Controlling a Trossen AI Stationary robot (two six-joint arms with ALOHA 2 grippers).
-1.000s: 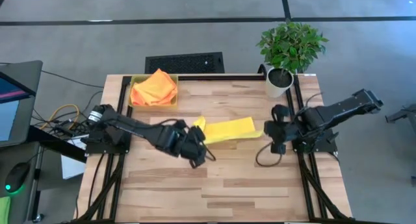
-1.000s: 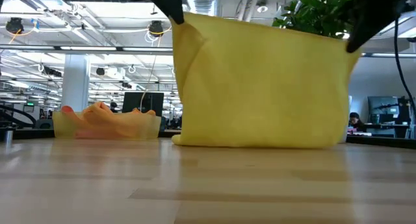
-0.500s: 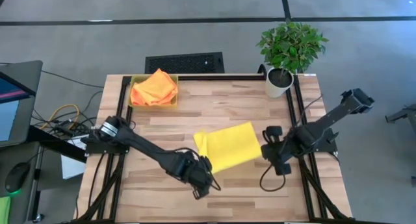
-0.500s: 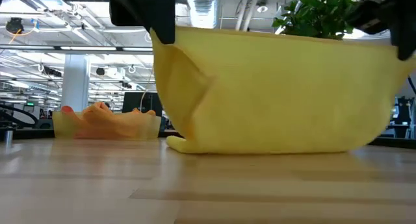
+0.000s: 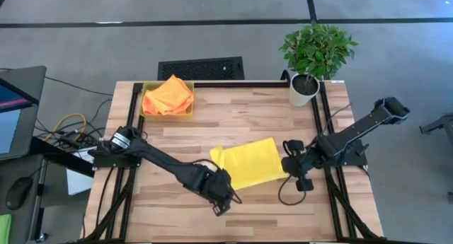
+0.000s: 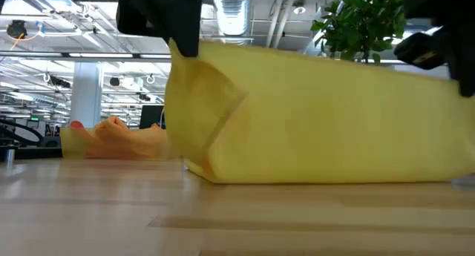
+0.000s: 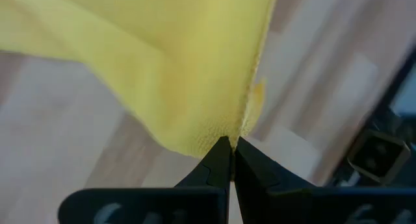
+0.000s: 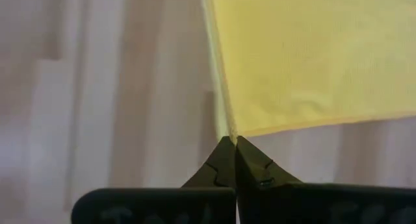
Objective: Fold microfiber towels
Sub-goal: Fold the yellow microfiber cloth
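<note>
A yellow microfiber towel stretches between my two grippers at the table's middle. It slopes down from them, and its far lower edge lies on the wood. Its left end is folded over on itself. My left gripper is shut on the near left corner. My right gripper is shut on the near right corner. Orange towels lie heaped in the yellow bin at the far left. My left gripper pinches the yellow towel's corner between its two fingertips, coming steeply from above. The cloth hangs away from the fingers down to the table. My right gripper pinches the opposite corner at its fingertips, also pointing steeply down. The top edge between the two holds runs nearly straight.
A potted plant stands at the far right corner. The bin with orange towels shows at the left in the low view. Bare wood lies along the near edge in front of the towel.
Both grippers have gone down and toward the table's near edge, tipping to point more steeply down and staying shut. The towel, which hung almost straight below them, now slopes, showing as a broader sheet from above. Its lower edge stays on the table.
</note>
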